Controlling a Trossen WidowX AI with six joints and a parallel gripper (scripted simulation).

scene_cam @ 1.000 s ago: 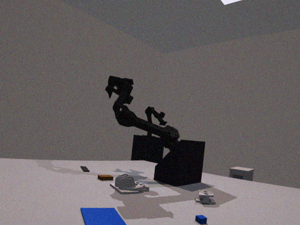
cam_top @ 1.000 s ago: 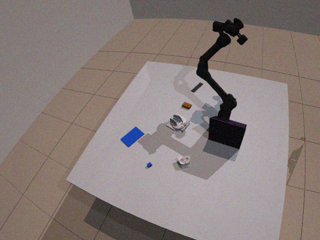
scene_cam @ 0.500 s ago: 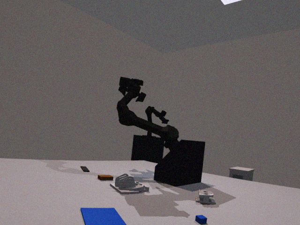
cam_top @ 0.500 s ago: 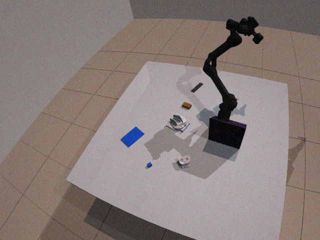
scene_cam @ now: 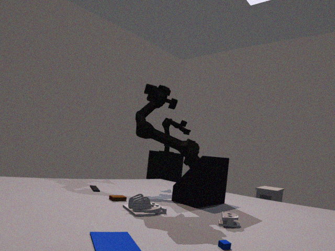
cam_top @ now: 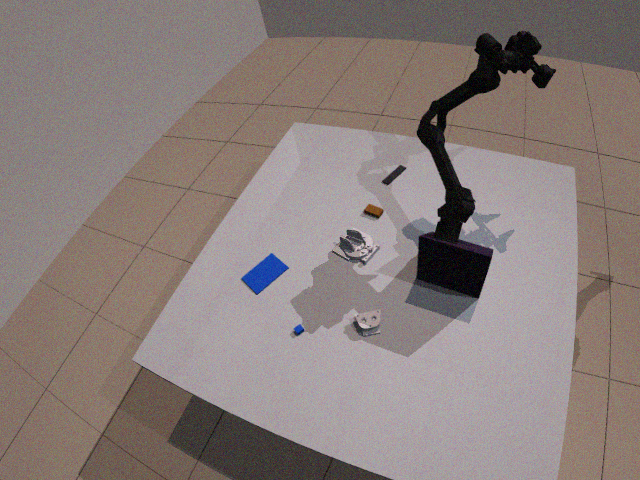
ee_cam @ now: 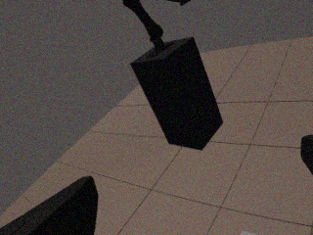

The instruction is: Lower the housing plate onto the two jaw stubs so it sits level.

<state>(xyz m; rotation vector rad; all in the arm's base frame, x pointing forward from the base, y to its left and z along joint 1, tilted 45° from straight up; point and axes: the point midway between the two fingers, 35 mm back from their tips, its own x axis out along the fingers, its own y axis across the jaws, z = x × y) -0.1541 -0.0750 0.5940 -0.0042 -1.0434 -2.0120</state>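
The jaw assembly point(cam_top: 361, 252) point(scene_cam: 146, 209) is a pale base bearing two upright, curved grey jaws side by side; the stubs are too small to make out. The housing plate point(cam_top: 375, 316) point(scene_cam: 225, 214), a small pale plate with two round holes, appears to lie on a small stand, apart from the jaw assembly. My gripper point(ee_cam: 201, 167) is open and empty, its two dark fingers wide apart in the wrist view. It is raised high behind the table, far from both parts. The wrist view shows neither the jaws nor the housing plate.
A blue flat panel point(cam_top: 265, 273) point(scene_cam: 113, 240), a small blue cube point(cam_top: 298, 329) point(scene_cam: 224, 244), an orange block point(cam_top: 373, 210) point(scene_cam: 117, 197) and a dark strip point(cam_top: 394, 174) point(scene_cam: 94, 188) lie on the table point(cam_top: 248, 356). A second arm on a black pedestal point(scene_cam: 164, 166) point(ee_cam: 178, 98) stands beyond.
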